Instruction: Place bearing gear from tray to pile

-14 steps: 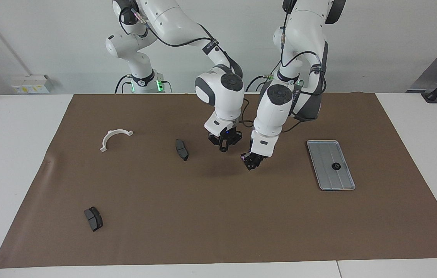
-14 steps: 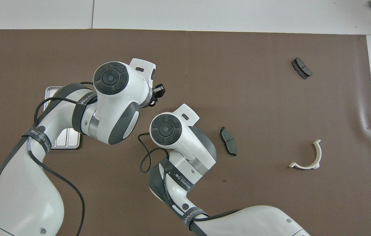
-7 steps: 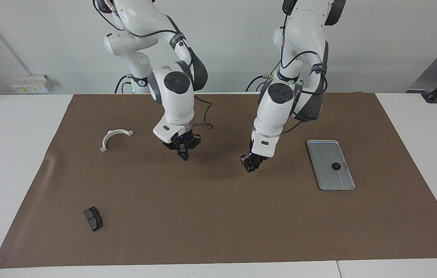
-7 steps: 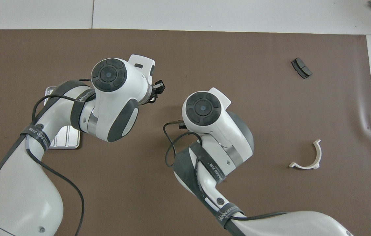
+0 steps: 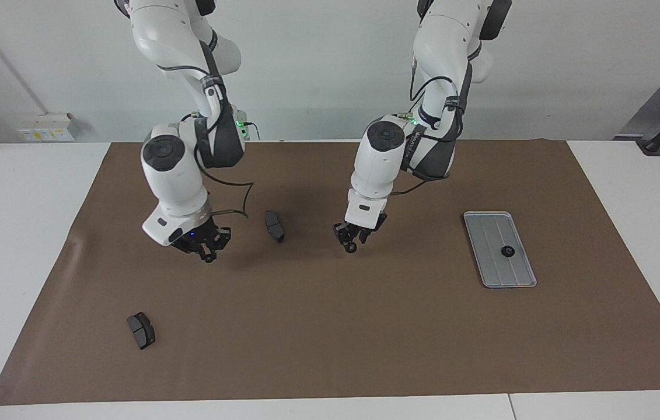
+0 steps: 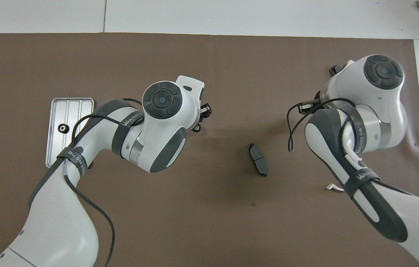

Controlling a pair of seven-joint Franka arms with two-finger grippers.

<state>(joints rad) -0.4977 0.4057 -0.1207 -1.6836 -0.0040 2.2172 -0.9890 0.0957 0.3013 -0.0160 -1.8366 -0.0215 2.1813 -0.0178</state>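
The silver tray (image 5: 488,230) (image 6: 82,111) lies toward the left arm's end of the table with one small black gear (image 5: 507,251) (image 6: 62,128) on it. My left gripper (image 5: 352,240) (image 6: 200,119) hangs low over the mat's middle, beside a dark brake pad (image 5: 274,226) (image 6: 258,159). Its fingers are parted, and a second small black gear (image 5: 351,249) (image 6: 196,128) is right at their tips. I cannot tell whether that gear touches the mat. My right gripper (image 5: 208,252) is closed on something small, over the mat toward the right arm's end.
Another brake pad (image 5: 140,330) lies farther from the robots, toward the right arm's end. Only a tip of the white half-ring bracket (image 6: 333,188) shows past the right arm. White table surrounds the brown mat (image 5: 330,326).
The right arm swung from the middle toward its own end, uncovering the brake pad and hiding the bracket. The left gripper shifted toward the pad and its fingers parted around the small gear.
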